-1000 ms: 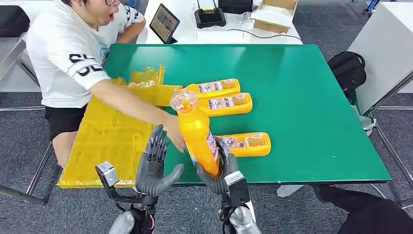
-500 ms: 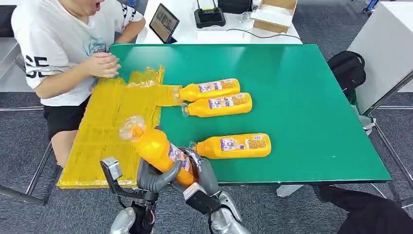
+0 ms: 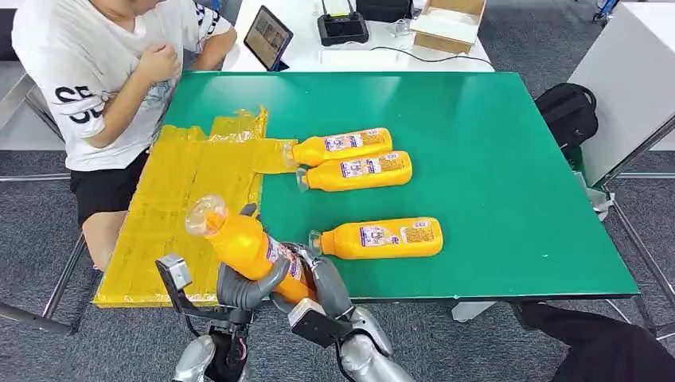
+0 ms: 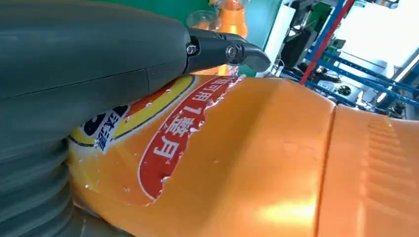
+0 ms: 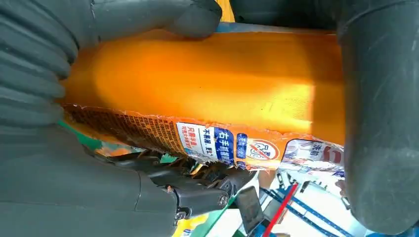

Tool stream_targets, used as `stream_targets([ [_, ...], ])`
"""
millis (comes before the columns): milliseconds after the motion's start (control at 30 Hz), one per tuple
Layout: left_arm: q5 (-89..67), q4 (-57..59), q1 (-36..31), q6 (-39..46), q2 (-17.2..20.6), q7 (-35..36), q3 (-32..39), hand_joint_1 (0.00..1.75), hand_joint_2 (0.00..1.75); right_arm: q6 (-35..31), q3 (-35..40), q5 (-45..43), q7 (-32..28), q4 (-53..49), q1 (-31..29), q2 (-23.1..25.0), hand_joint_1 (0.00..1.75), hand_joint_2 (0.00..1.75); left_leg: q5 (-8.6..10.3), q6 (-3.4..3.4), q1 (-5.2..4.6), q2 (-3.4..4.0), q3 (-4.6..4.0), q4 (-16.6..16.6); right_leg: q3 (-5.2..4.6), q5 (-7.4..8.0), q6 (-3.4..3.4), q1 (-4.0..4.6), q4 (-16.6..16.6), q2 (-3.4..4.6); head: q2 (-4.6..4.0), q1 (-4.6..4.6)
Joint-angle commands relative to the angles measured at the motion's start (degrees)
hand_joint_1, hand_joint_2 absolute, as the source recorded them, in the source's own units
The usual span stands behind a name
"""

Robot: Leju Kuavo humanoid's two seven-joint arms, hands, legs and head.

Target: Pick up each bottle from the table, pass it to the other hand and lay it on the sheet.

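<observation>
An orange bottle (image 3: 245, 243) with a clear cap hangs tilted over the table's near edge, cap pointing toward the yellow sheet (image 3: 179, 203). My left hand (image 3: 243, 288) wraps its middle from below, thumb across the body. My right hand (image 3: 326, 278) grips its base end. Up close, the left hand (image 4: 74, 74) lies over the bottle's label (image 4: 168, 143), and the right hand (image 5: 44, 163) clasps the orange body (image 5: 197, 84). Three more orange bottles lie on the green table (image 3: 477, 159): two side by side (image 3: 342, 146) (image 3: 358, 169) and one nearer (image 3: 380, 238).
A person in a white shirt (image 3: 95, 72) sits at the table's far left, fist raised at their chest. A tablet (image 3: 267, 37), a black device (image 3: 342, 28) and a cardboard box (image 3: 450, 24) stand on the white desk behind. A black bag (image 3: 567, 111) sits on the right.
The bottle has tipped from upright in my right hand toward the sheet, and my left hand has closed around it. The person's arm has pulled back from the bottle to their chest.
</observation>
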Motion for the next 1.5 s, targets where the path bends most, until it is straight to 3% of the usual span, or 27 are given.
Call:
stream_targets([
  [33, 0.96, 2.86, -4.77, -2.12, 0.53, 0.42, -2.15, 0.0, 1.75, 1.95, 4.75, 0.91, -0.08, 5.58, -0.05, -0.73, 1.75, 1.75, -0.05, 0.06, 0.02, -0.15, 0.2, -0.05, 0.28, -0.09, -0.14, 0.06, -0.07, -0.21, 0.0, 0.02],
  [100, 0.74, 2.91, -4.6, -2.28, 0.55, 0.37, -2.56, 0.03, 1.75, 2.09, 4.71, 0.81, -0.07, 5.55, -0.06, -0.74, 1.75, 1.75, -0.06, 0.07, 0.03, -0.15, 0.25, -0.06, 0.34, -0.11, -0.17, 0.07, -0.09, -0.23, 0.0, 0.02],
  [133, 0.71, 3.03, -4.46, -2.42, 0.45, 0.4, -2.84, 0.79, 1.75, 2.19, 4.67, 0.75, -0.03, 5.54, -0.06, -0.74, 1.75, 1.75, -0.07, 0.07, 0.03, -0.15, 0.28, -0.07, 0.37, -0.12, -0.19, 0.07, -0.09, -0.24, 0.0, 0.02],
  [167, 0.56, 3.38, -4.29, -2.92, 0.45, 0.56, -3.55, 1.75, 1.75, 2.37, 4.66, 0.72, 0.09, 5.52, -0.06, -0.79, 1.75, 1.75, -0.05, 0.06, 0.03, -0.15, 0.23, -0.06, 0.31, -0.1, -0.17, 0.07, -0.08, -0.23, 0.0, 0.02],
  [1333, -2.5, 3.62, -4.26, -2.63, 0.56, -0.66, -4.79, 1.75, 1.75, 1.86, 3.71, 1.1, 0.8, 4.02, 0.43, -0.95, 1.75, 1.75, -0.06, 0.07, 0.02, -0.18, 0.23, -0.05, 0.31, -0.12, -0.17, 0.07, -0.08, -0.28, 0.0, 0.02],
  [1367, -8.52, 2.82, -4.14, 4.9, 0.33, -3.93, -3.46, 1.75, 1.75, 8.33, -0.22, -6.06, -3.72, -3.3, 5.37, -0.64, 0.0, 0.0, -0.09, 0.09, 0.04, -0.18, 0.32, -0.06, 0.41, -0.15, -0.21, 0.09, -0.1, -0.3, 0.0, 0.02],
  [1400, -8.92, 2.22, -4.25, 6.66, 0.59, -4.25, -2.85, 1.75, 1.75, 8.49, -0.56, -15.61, -3.72, -16.16, 6.28, -2.86, 0.0, 0.0, -0.05, 0.07, 0.02, -0.11, 0.21, -0.04, 0.28, -0.11, -0.16, 0.06, -0.07, -0.26, 0.0, 0.02],
  [1500, -11.15, 0.14, -4.22, 9.0, 1.11, -4.51, 0.51, 1.75, 1.75, 8.92, -4.47, -15.62, 3.97, -29.37, 9.65, -3.2, 0.0, 0.0, -0.08, 0.09, 0.01, -0.22, 0.08, 0.06, 0.21, -0.18, -0.18, 0.06, 0.04, -0.39, 0.0, 0.0],
])
